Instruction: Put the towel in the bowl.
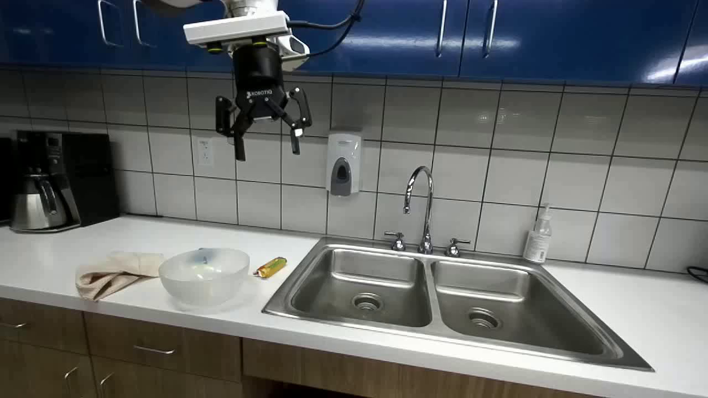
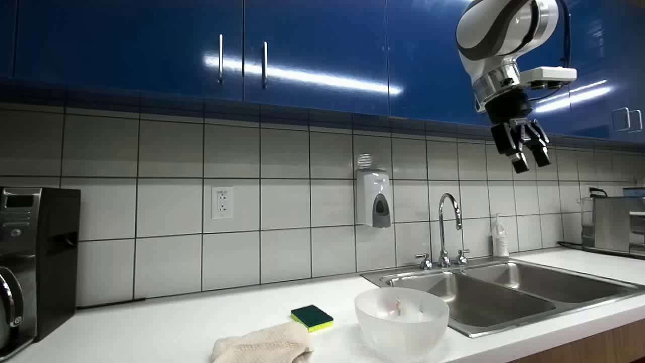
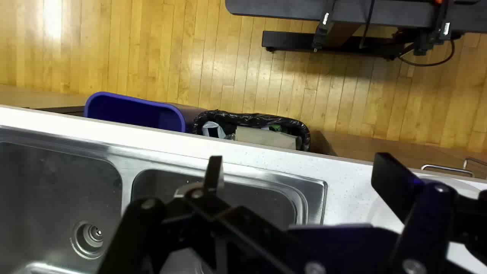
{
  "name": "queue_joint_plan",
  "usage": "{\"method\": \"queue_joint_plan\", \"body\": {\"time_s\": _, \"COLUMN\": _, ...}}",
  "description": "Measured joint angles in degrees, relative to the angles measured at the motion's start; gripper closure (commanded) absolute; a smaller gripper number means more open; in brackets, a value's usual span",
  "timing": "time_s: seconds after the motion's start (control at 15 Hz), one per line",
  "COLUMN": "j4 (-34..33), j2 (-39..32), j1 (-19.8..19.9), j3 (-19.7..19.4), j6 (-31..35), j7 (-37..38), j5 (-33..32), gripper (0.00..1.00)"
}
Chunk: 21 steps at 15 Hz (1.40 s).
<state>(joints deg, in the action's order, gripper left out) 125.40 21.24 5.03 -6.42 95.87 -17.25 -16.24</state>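
A beige towel (image 1: 113, 275) lies crumpled on the white counter, left of the bowl in both exterior views; it also shows at the bottom edge of an exterior view (image 2: 264, 345). The frosted, translucent bowl (image 1: 204, 284) stands upright beside it, and it also shows near the sink (image 2: 400, 335). Small coloured things show in or through the bowl; I cannot tell what they are. My gripper (image 1: 267, 148) is open and empty, high above the counter and pointing down, apart from both. It also shows in an exterior view (image 2: 531, 161) and the wrist view (image 3: 299, 165). The towel is out of the wrist view.
A double steel sink (image 1: 434, 309) with a faucet (image 1: 426, 210) is right of the bowl. A yellow wrapped item (image 1: 271, 267) and a green-yellow sponge (image 2: 312, 317) lie near the bowl. A coffee maker (image 1: 61, 179), soap dispenser (image 1: 343, 164) and blue cabinets (image 1: 387, 38) are behind.
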Motion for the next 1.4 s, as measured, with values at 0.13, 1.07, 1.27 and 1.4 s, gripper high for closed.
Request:
{"method": "queue_joint_plan", "body": {"time_s": 0.13, "j4": 0.0, "j2": -0.1, "j1": 0.0, "j3": 0.0, "j6": 0.0, "j7": 0.0, "j5": 0.0, "gripper": 0.0}}
{"method": "queue_joint_plan", "body": {"time_s": 1.07, "j4": 1.8, "j2": 0.8, "j1": -1.1, "j3": 0.5, "j6": 0.4, "j7": 2.2, "j5": 0.3, "gripper": 0.0}}
{"method": "queue_joint_plan", "body": {"time_s": 1.27, "j4": 4.0, "j2": 2.3, "j1": -2.5, "j3": 1.6, "j6": 0.7, "j7": 3.8, "j5": 0.4, "gripper": 0.0}}
{"method": "queue_joint_plan", "body": {"time_s": 1.4, "j4": 5.8, "j2": 3.5, "j1": -3.6, "j3": 2.6, "j6": 1.0, "j7": 4.5, "j5": 0.5, "gripper": 0.0}}
